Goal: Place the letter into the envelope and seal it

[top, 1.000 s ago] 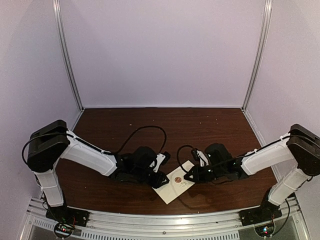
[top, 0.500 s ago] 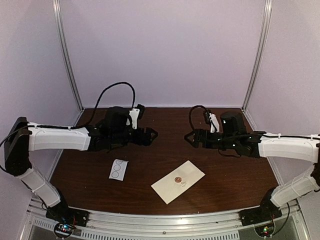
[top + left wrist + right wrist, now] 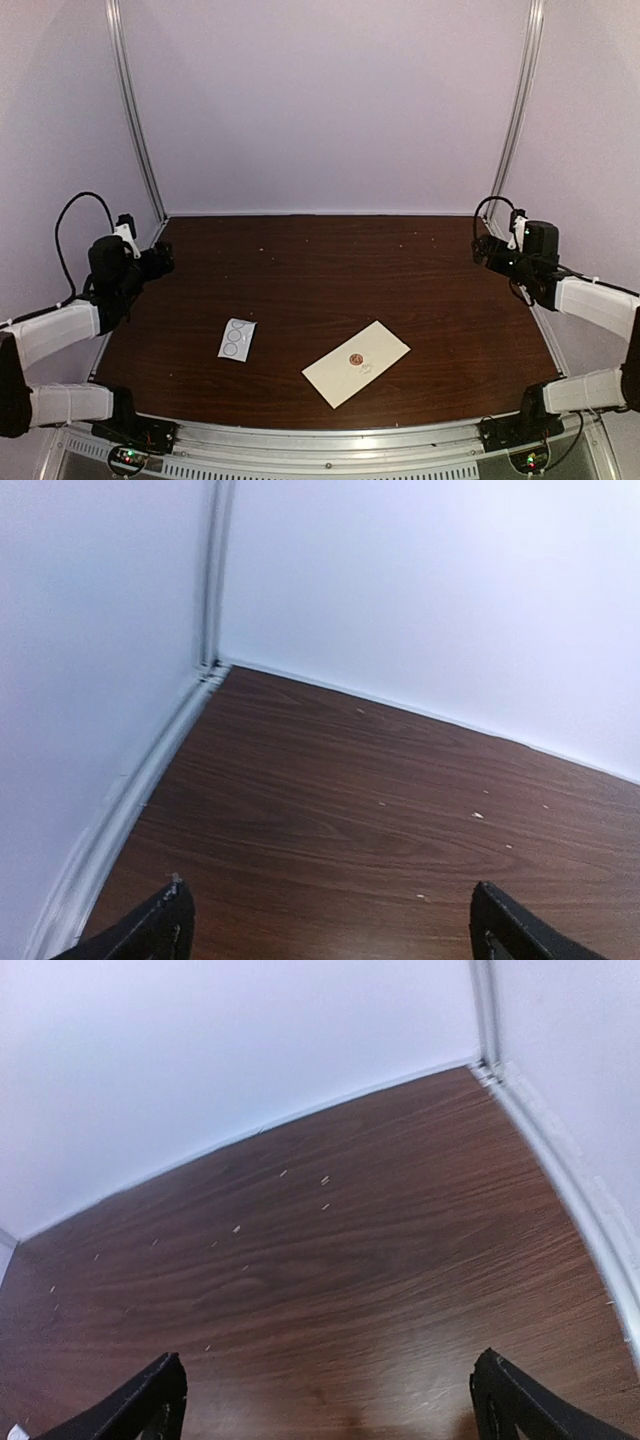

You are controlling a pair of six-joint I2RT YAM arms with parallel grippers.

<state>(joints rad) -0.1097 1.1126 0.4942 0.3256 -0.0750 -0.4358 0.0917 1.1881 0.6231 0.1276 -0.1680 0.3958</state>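
Only your overhead view shows the envelope (image 3: 356,363), with the sticker card (image 3: 236,339) left of it; your wrist views show the left gripper (image 3: 330,925) and right gripper (image 3: 330,1400) spread wide, holding nothing.

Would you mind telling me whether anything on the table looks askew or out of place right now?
Only mildly: the envelope lies slanted to the near edge of the table, with a small brown seal on its middle. The white sticker card sits apart to its left, also slightly tilted. Nothing looks torn or spilled.
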